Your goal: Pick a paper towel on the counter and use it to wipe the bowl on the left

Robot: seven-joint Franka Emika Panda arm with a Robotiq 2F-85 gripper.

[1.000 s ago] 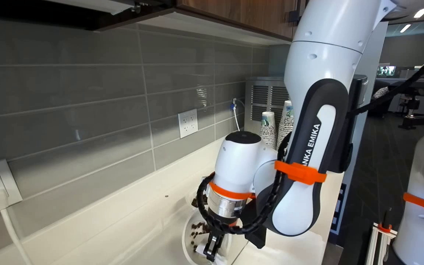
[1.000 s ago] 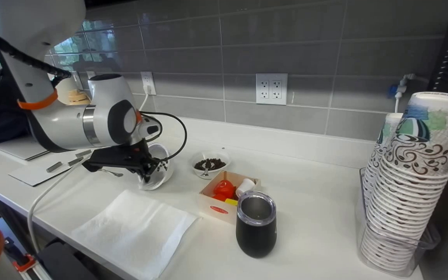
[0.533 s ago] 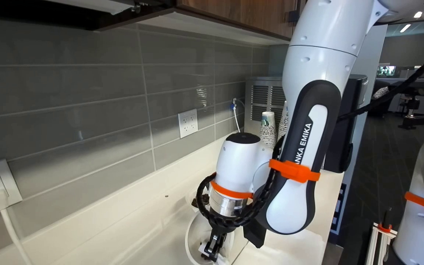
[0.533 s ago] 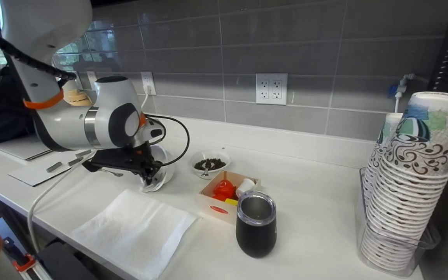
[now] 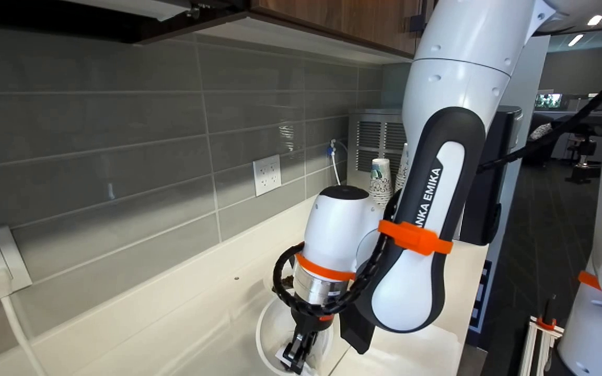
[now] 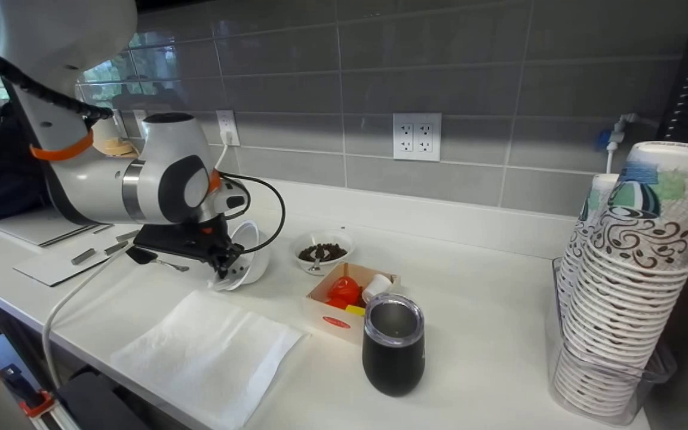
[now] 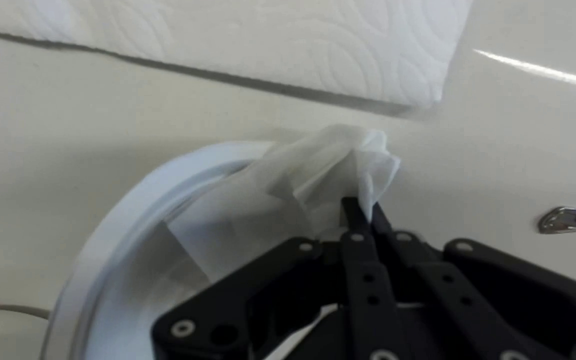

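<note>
My gripper (image 7: 365,207) is shut on a crumpled white paper towel (image 7: 318,167), whose folds hang over the near side of the bowl and into it. The wide white bowl (image 7: 100,250) stands on the counter (image 6: 487,334). In an exterior view the same bowl (image 6: 258,263) looks tipped, its mouth turned towards my gripper (image 6: 222,272), with some dark crumbs low inside. The fingertips are at the bowl's mouth in an exterior view, where the white rim (image 5: 260,339) curves round them. Part of the bowl's inside is hidden by the towel and gripper.
A flat white paper sheet (image 6: 209,358) lies close in front of the bowl. To its right are a smaller bowl (image 6: 349,242) with dark contents, a box (image 6: 320,310) of small items, a black tumbler (image 6: 393,364) and tall cup stacks (image 6: 624,298). A metal utensil handle (image 7: 573,220) lies nearby.
The gripper and held towel shift slightly one way, then back. The bowl moves and tilts with them, showing more of its outer wall. Fewer crumbs are visible on its inner face.
</note>
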